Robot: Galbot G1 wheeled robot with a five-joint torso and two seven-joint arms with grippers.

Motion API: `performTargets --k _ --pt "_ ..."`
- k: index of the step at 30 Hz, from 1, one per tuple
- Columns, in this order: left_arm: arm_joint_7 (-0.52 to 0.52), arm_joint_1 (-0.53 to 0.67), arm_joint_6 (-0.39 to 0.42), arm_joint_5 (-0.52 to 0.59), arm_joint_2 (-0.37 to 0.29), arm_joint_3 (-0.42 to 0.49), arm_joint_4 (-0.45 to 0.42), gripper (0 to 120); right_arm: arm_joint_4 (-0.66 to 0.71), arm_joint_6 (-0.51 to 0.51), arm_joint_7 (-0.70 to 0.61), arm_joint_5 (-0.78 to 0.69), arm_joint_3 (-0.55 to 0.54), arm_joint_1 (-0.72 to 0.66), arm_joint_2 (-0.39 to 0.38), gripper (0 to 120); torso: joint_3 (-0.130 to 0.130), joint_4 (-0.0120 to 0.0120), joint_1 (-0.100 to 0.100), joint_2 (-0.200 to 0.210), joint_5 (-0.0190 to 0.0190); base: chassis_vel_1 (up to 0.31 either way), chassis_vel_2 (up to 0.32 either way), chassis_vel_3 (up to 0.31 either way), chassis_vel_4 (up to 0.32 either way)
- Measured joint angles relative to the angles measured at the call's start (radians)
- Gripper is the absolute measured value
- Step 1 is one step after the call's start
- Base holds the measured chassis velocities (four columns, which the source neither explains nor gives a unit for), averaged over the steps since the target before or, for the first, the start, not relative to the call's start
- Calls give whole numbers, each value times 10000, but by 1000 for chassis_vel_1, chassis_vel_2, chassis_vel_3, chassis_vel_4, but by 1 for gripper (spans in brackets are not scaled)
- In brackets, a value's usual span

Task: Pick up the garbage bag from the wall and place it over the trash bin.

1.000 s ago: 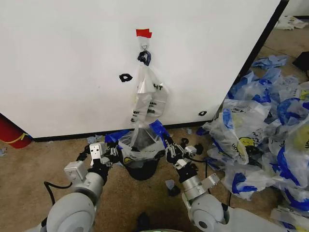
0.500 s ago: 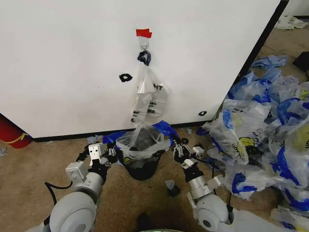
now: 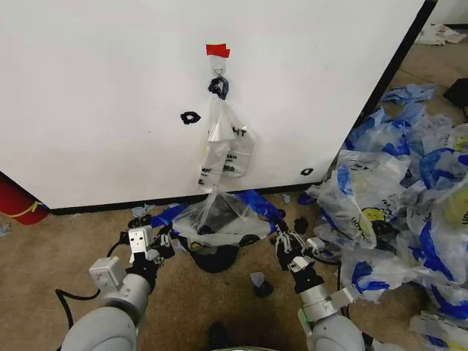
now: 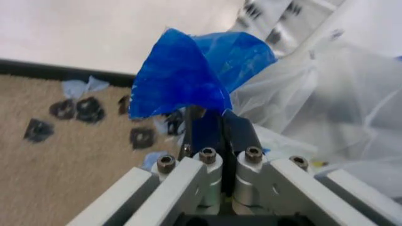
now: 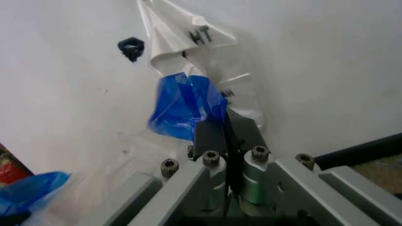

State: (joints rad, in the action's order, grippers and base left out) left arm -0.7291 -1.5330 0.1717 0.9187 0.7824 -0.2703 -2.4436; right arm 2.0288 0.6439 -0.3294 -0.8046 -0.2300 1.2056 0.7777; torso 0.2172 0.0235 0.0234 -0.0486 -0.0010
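The garbage bag [image 3: 216, 216], thin translucent white plastic with blue handles, is stretched wide between my two grippers just above the round black trash bin [image 3: 214, 260]. My left gripper [image 3: 162, 238] is shut on the bag's left blue handle [image 4: 182, 80], and its fingertips [image 4: 234, 123] pinch the plastic. My right gripper [image 3: 282, 235] is shut on the right blue handle [image 5: 183, 106]. Behind them stands the white wall [image 3: 102, 110] with its red tape strip [image 3: 217, 50] and hook [image 3: 219, 71].
A narrower clear bag with dark lettering [image 3: 225, 146] still hangs from the hook, just above the stretched bag. A large heap of blue-and-white bags [image 3: 409, 197] covers the floor at right. A red object [image 3: 18, 202] lies at left. Black scraps [image 3: 262, 287] dot the carpet.
Both grippers have moved apart and back toward me, pulling the bag's mouth from a narrow bunch into a wide span over the bin.
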Motion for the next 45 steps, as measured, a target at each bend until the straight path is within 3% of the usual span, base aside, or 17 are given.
performTargets --k 12,26,45 --pt "32 -545 -111 -374 155 154 96 0 -341 133 206 63 395 610 234 0 0 0 0 0 0 0 0 0 0" --pt "100 -349 -308 -868 394 936 951 0 -1226 276 379 148 273 678 578 0 1 1 0 0 0 0 0 0 0" --pt "-34 210 -146 -317 -12 1177 1488 0 -1241 -269 -716 596 -1009 -272 -81 0 2 0 1 0 0 0 0 0 0"
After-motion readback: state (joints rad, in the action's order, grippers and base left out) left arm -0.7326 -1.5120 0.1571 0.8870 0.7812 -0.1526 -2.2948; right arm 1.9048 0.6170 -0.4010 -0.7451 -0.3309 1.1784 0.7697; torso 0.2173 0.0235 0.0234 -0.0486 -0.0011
